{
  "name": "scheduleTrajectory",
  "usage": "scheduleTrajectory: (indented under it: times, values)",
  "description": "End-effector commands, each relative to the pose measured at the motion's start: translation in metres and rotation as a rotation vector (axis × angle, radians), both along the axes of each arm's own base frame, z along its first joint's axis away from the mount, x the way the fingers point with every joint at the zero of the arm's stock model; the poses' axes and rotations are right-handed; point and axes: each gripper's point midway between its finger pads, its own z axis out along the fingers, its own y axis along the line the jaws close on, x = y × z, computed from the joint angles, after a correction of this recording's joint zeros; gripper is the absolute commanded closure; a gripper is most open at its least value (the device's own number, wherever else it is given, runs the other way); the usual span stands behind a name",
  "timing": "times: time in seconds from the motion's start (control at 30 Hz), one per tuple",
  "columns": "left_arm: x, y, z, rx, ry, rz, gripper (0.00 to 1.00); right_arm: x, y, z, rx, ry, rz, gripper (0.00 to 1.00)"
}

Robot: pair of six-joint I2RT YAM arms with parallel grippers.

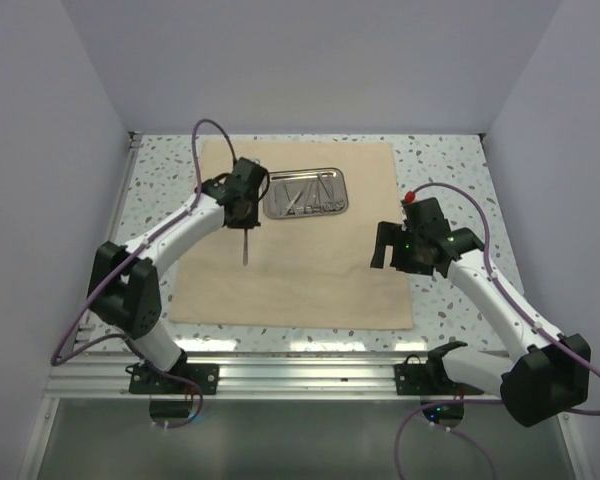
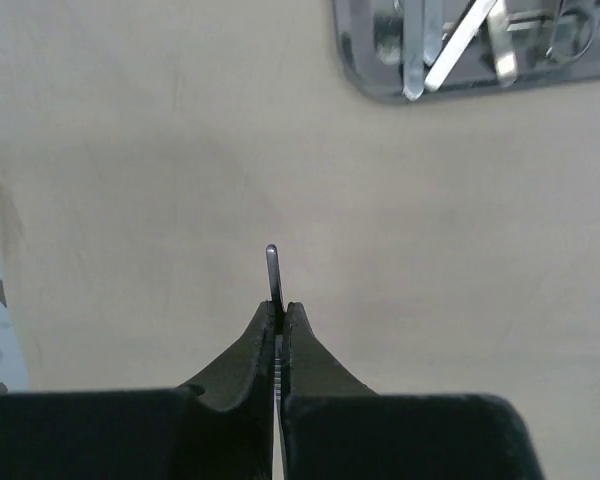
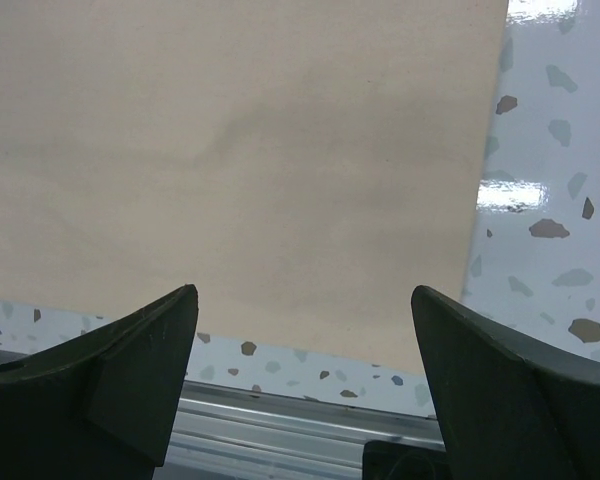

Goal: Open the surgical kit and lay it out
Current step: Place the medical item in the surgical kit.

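Observation:
The beige cloth wrap (image 1: pixel 310 270) lies spread flat on the table. The shiny steel tray (image 1: pixel 346 196) sits on its far part and holds several silver instruments (image 1: pixel 300 195). My left gripper (image 1: pixel 242 215) is just left of the tray, above the cloth, shut on a thin silver tweezer (image 1: pixel 245 246) that points toward the near edge. In the left wrist view the gripper (image 2: pixel 280 306) pinches the tweezer (image 2: pixel 272 272) over the cloth (image 2: pixel 230 160), with the tray (image 2: pixel 370 85) at top right. My right gripper (image 1: pixel 392 250) is open and empty over the cloth's right edge (image 3: pixel 280 150).
The speckled tabletop (image 1: pixel 450 170) surrounds the cloth, and white walls enclose it on three sides. An aluminium rail (image 1: pixel 300 375) runs along the near edge and also shows in the right wrist view (image 3: pixel 270 430).

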Motion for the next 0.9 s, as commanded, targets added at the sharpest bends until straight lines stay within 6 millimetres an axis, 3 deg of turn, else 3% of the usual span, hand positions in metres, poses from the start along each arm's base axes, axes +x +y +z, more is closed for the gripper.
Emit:
scheduleTrajectory:
  times: [0.0,0.03,0.1,0.23,0.37,0.6,0.7,0.87]
  values:
    - [-0.041,0.02,-0.016,-0.009,-0.008,0.053,1.0,0.006,0.009,0.006,0.054,-0.04,0.009,0.09]
    - [-0.049,0.022,-0.011,-0.026,-0.025,0.052,1.0,0.006,0.009,0.005,0.058,-0.034,0.011,0.09]
    - [-0.071,0.03,-0.031,-0.016,0.014,0.059,1.0,0.006,0.012,0.003,0.064,-0.028,0.018,0.09]
    - [-0.088,0.037,-0.045,-0.019,0.009,0.065,1.0,0.005,0.013,0.002,0.069,-0.024,0.024,0.1]
    - [-0.087,0.037,-0.058,-0.019,-0.008,0.057,1.0,0.001,0.011,0.002,0.071,-0.026,0.024,0.1]
    - [-0.067,0.034,-0.068,0.01,-0.053,0.038,1.0,-0.014,0.007,-0.005,0.076,-0.007,0.01,0.1]
    - [-0.068,0.033,-0.084,0.027,-0.015,0.023,1.0,-0.021,0.004,-0.006,0.072,-0.003,-0.002,0.1]
    - [-0.089,0.04,-0.127,0.07,0.102,0.02,1.0,-0.027,0.001,-0.003,0.082,-0.022,-0.02,0.1]
